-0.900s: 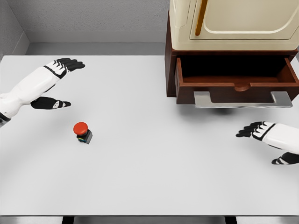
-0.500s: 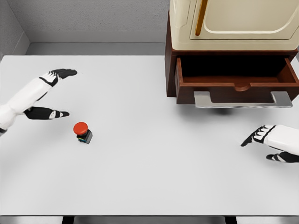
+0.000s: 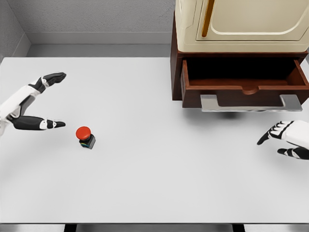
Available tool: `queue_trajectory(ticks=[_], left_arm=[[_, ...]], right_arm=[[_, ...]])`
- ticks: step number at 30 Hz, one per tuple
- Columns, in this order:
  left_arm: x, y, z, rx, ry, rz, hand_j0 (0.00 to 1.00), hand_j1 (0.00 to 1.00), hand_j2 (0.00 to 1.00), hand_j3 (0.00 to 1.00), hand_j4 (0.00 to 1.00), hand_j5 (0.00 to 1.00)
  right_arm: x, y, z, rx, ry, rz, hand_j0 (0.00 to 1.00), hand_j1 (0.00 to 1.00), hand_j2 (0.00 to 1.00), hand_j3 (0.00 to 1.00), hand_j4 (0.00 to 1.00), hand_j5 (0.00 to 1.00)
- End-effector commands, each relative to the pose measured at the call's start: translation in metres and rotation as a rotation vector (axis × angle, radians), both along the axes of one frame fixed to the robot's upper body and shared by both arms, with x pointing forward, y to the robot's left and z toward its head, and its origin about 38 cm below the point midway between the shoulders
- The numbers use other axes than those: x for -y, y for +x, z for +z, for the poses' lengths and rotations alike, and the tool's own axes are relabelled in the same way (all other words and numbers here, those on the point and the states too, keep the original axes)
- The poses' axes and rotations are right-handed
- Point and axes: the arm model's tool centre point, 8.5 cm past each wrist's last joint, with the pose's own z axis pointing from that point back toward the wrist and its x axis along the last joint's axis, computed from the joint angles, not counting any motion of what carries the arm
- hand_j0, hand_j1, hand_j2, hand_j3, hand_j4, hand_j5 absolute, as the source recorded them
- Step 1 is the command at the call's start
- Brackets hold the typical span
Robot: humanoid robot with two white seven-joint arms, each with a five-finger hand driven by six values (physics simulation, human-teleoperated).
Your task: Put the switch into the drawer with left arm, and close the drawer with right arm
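The switch (image 3: 85, 136), a red round button on a small dark base, stands on the white table left of the middle. My left hand (image 3: 44, 101) is at the left edge, open, its fingers (image 3: 52, 78) spread wide and its thumb just left of the switch, apart from it. The brown drawer (image 3: 244, 88) is pulled open under the cream cabinet at the upper right, with a grey handle (image 3: 249, 103) in front and a dark inside. My right hand (image 3: 285, 138) is open at the right edge, below the handle.
The cream cabinet (image 3: 241, 24) sits on a dark brown base at the back right. A grey wall runs behind the table (image 3: 154, 169). The table's front edge lies along the bottom of the view.
My left hand has drawn back toward the left edge and lower, its thumb now nearer the switch's height. My right hand has slid right, partly out of view. The switch and drawer have not moved.
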Motion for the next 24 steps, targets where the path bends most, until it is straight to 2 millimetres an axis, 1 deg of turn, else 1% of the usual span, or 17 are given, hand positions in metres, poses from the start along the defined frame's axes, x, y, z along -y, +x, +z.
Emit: queue_trajectory(ticks=[1, 3, 4, 6, 7, 8, 9, 10, 11, 13, 15, 18, 20, 24], left_arm=[[-0.001, 0.002, -0.011, -0.131, -0.094, 0.023, 1.00, 1.00, 1.00, 1.00, 1.00, 1.00], [0.005, 0.002, -0.025, -0.243, -0.098, -0.016, 1.00, 1.00, 1.00, 1.00, 1.00, 1.00], [0.007, 0.001, -0.031, -0.280, -0.092, -0.035, 1.00, 1.00, 1.00, 1.00, 1.00, 1.00], [0.004, 0.001, -0.041, -0.348, -0.068, -0.020, 1.00, 1.00, 1.00, 1.00, 1.00, 1.00], [0.000, 0.001, -0.043, -0.349, -0.059, -0.009, 1.00, 1.00, 1.00, 1.00, 1.00, 1.00], [-0.004, 0.002, -0.047, -0.357, -0.059, 0.005, 1.00, 1.00, 1.00, 1.00, 1.00, 1.00], [-0.003, 0.001, -0.050, -0.362, -0.066, 0.004, 1.00, 1.00, 1.00, 1.00, 1.00, 1.00], [0.005, 0.000, -0.056, -0.363, -0.102, -0.001, 1.00, 1.00, 1.00, 1.00, 1.00, 1.00], [0.008, 0.001, -0.058, -0.365, -0.115, -0.002, 1.00, 1.00, 1.00, 1.00, 1.00, 1.00], [0.011, 0.001, -0.069, -0.377, -0.143, 0.008, 1.00, 1.00, 1.00, 1.00, 1.00, 1.00], [0.017, 0.001, -0.085, -0.390, -0.177, 0.021, 1.00, 1.00, 1.00, 1.00, 1.00, 1.00], [0.021, -0.001, -0.092, -0.395, -0.169, 0.008, 1.00, 1.00, 1.00, 1.00, 1.00, 1.00], [0.024, -0.006, -0.099, -0.416, -0.166, 0.002, 1.00, 1.00, 1.00, 1.00, 1.00, 1.00], [0.023, -0.009, -0.106, -0.420, -0.142, 0.002, 1.00, 1.00, 1.00, 1.00, 1.00, 1.00]], right_arm=[[0.000, 0.001, 0.002, 0.001, 0.011, -0.003, 0.65, 0.65, 0.65, 0.65, 0.65, 0.65], [0.003, 0.001, 0.006, 0.013, 0.009, -0.009, 0.59, 0.59, 0.59, 0.59, 0.59, 0.59], [0.003, 0.001, 0.006, 0.013, 0.009, -0.010, 0.59, 0.59, 0.59, 0.59, 0.59, 0.59], [0.004, 0.002, 0.008, 0.020, 0.008, -0.014, 0.55, 0.55, 0.55, 0.55, 0.55, 0.55], [0.005, 0.002, 0.009, 0.024, 0.007, -0.016, 0.54, 0.54, 0.54, 0.54, 0.54, 0.54], [0.006, 0.002, 0.010, 0.027, 0.007, -0.019, 0.49, 0.49, 0.49, 0.49, 0.49, 0.49], [0.006, 0.002, 0.011, 0.029, 0.005, -0.019, 0.48, 0.48, 0.48, 0.48, 0.48, 0.48], [0.006, 0.003, 0.012, 0.031, 0.006, -0.020, 0.49, 0.49, 0.49, 0.49, 0.49, 0.49], [0.006, 0.003, 0.012, 0.031, 0.006, -0.020, 0.49, 0.49, 0.49, 0.49, 0.49, 0.49], [0.006, 0.003, 0.012, 0.033, 0.008, -0.021, 0.53, 0.53, 0.53, 0.53, 0.53, 0.53], [0.006, 0.003, 0.013, 0.032, 0.021, -0.021, 0.54, 0.54, 0.54, 0.54, 0.54, 0.54], [0.007, 0.003, 0.016, 0.037, 0.028, -0.023, 0.54, 0.54, 0.54, 0.54, 0.54, 0.54], [0.006, 0.003, 0.017, 0.036, 0.042, -0.023, 0.54, 0.54, 0.54, 0.54, 0.54, 0.54], [0.006, 0.003, 0.017, 0.036, 0.042, -0.022, 0.55, 0.55, 0.55, 0.55, 0.55, 0.55]])
